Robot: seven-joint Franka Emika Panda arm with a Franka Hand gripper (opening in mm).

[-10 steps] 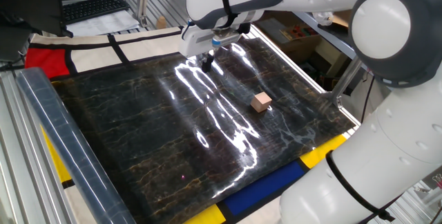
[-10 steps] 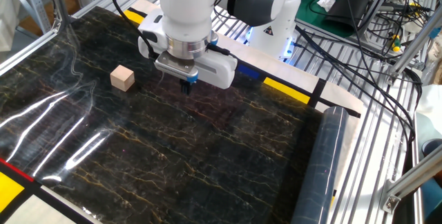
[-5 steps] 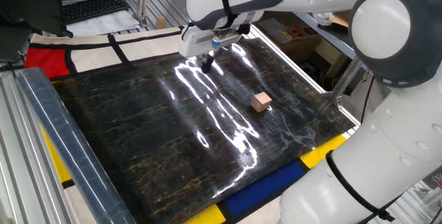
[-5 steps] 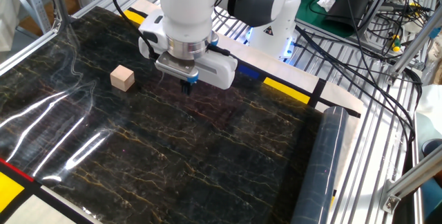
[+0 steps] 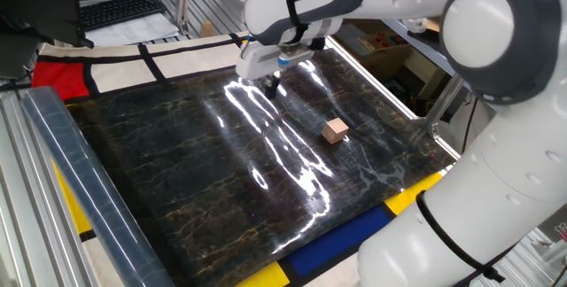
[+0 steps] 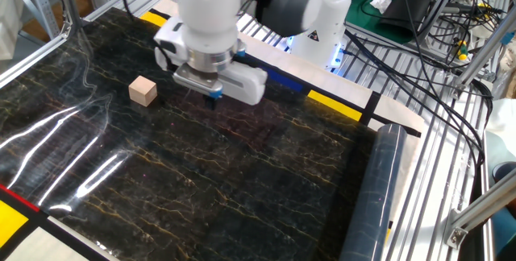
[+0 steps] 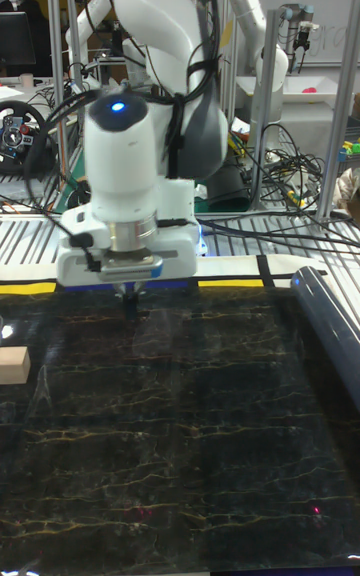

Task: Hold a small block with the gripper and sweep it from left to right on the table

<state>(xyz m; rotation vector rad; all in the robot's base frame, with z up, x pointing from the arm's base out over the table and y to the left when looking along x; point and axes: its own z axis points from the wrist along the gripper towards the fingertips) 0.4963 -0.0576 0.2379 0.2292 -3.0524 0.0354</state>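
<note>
— While lying alone at the left of the tall fixed view, sits flat on the table (image 7: 200,436): small block (image 7: 14,366), tan, touched by nothing.

— And further right?

— Hangs well above the dark marble, well apart from the cube: gripper (image 7: 131,297), pointing straight down, empty.

— Jaws?

— Drawn close together, dark tips nearly meeting, clasping nothing.

— Same from the sides?

— Same: small block (image 6: 143,91) left, gripper (image 6: 213,100) right; other side reversed, gripper (image 5: 272,86), then small block (image 5: 335,130).
</note>
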